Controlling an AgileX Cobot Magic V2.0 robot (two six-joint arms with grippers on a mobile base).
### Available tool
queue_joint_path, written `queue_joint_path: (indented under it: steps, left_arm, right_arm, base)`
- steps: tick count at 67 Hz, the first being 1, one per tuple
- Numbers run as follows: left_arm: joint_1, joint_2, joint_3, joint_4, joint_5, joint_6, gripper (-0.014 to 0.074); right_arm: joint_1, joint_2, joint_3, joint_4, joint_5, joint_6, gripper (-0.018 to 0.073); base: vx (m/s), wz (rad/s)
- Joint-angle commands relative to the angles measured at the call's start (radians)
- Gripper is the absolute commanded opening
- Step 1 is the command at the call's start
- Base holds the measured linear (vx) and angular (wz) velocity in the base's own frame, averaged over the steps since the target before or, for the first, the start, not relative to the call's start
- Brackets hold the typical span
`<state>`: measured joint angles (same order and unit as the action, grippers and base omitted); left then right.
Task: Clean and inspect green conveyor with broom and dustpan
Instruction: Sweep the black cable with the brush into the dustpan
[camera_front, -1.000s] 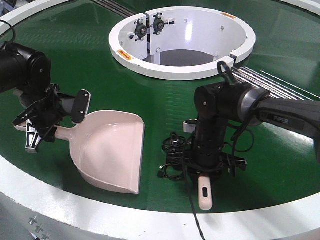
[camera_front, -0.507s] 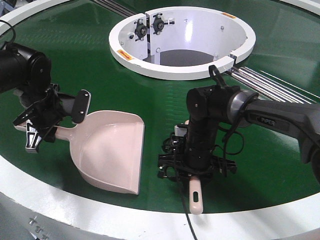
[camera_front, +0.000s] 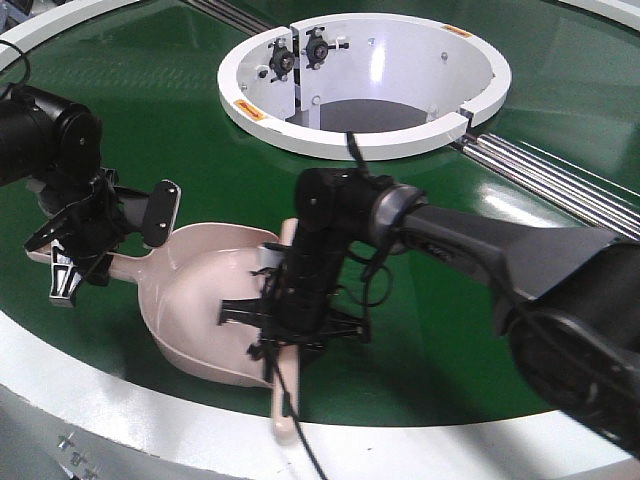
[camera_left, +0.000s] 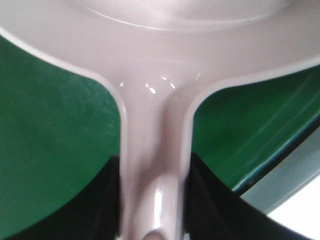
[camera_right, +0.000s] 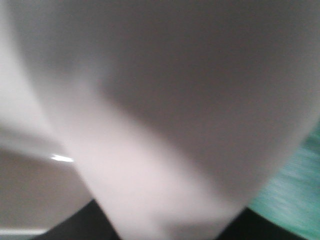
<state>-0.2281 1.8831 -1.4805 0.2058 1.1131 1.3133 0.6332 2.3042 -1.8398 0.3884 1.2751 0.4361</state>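
The green conveyor (camera_front: 150, 130) curves around a white hub (camera_front: 360, 80). The beige dustpan (camera_front: 200, 300) lies on the belt at the front left, mouth to the right. My left gripper (camera_front: 75, 255) is shut on its handle (camera_left: 155, 150); dark fingers (camera_left: 100, 205) press both sides. My right gripper (camera_front: 290, 320) points down at the dustpan's open edge, shut on the beige broom (camera_front: 283, 420), whose slotted handle end sticks out towards the front rim. In the right wrist view the broom (camera_right: 175, 125) is a blur filling the frame. Its bristles are hidden.
Metal rails (camera_front: 540, 165) run across the belt at the back right. The white outer rim (camera_front: 150, 420) borders the belt at the front. Black cables (camera_front: 365, 285) hang around my right wrist. The right arm stretches in from the right edge.
My right arm has swept left across the belt with the broom, from well right of the dustpan to its mouth. The left gripper and the dustpan have stayed put.
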Motion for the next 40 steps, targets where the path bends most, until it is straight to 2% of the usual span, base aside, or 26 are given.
queue_joint_path:
  steps: [1,14,23,40]
  left_arm:
    - [-0.007,-0.058,-0.028,-0.003,-0.020,-0.004,0.0035]
    - [-0.007,-0.058,-0.028,-0.003,-0.020,-0.004,0.0035]
    - [-0.007,-0.058,-0.028,-0.003,-0.020,-0.004,0.0035]
    - [-0.007,-0.058,-0.028,-0.003,-0.020,-0.004,0.0035]
  right_arm:
    - [0.038,-0.006,-0.086,0.067,0.016,-0.048,-0.0003]
    - [0.043,-0.026,-0.173,0.057,0.016,-0.075,-0.0003]
    - [0.037,-0.068,-0.181,0.011,0.016,-0.081,-0.0003]
    - [0.018,-0.161,-0.181,-0.015,0.016,-0.115,-0.0003]
  base:
    - [0.00,0.00]
    - [0.00,0.00]
    - [0.00,0.00]
    - [0.00,0.00]
